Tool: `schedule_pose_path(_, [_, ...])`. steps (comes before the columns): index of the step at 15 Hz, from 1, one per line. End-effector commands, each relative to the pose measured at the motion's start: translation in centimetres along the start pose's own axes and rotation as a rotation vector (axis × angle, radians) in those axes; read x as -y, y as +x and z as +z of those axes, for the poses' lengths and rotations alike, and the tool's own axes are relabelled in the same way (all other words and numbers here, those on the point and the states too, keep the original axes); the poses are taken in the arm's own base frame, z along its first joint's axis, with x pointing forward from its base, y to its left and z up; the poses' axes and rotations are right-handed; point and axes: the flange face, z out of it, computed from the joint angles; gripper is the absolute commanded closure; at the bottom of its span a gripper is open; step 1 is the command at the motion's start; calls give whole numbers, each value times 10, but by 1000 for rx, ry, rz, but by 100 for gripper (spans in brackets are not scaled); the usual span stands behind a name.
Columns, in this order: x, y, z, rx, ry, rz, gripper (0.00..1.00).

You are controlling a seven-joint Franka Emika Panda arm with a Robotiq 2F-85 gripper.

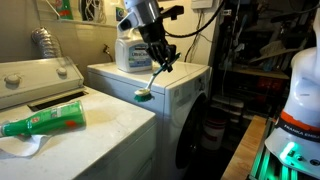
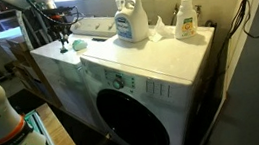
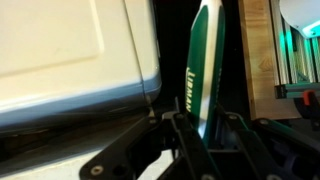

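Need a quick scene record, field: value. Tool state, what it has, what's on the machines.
tool: shut on green scrub brush
green scrub brush: tilted down from the tool, lower end by the top-loader; contact unclear
front-loader: white, two detergent bottles on top
top-loader: green bottle lying on its side, white cloth by it

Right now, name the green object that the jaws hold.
The slim green-and-white scrub brush, hanging in them; the green plastic bottle lies flat on the white washer.
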Motion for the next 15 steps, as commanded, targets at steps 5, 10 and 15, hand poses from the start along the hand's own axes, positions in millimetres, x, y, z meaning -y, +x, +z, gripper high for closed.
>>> schedule_pose_path(5, [-67,-146,6,-163,51,397,94])
schedule_pose_path(10, [-97,-202,39,-146,79,679,94])
schedule_pose_path(15, [-107,-201,38,-162,76,691,75])
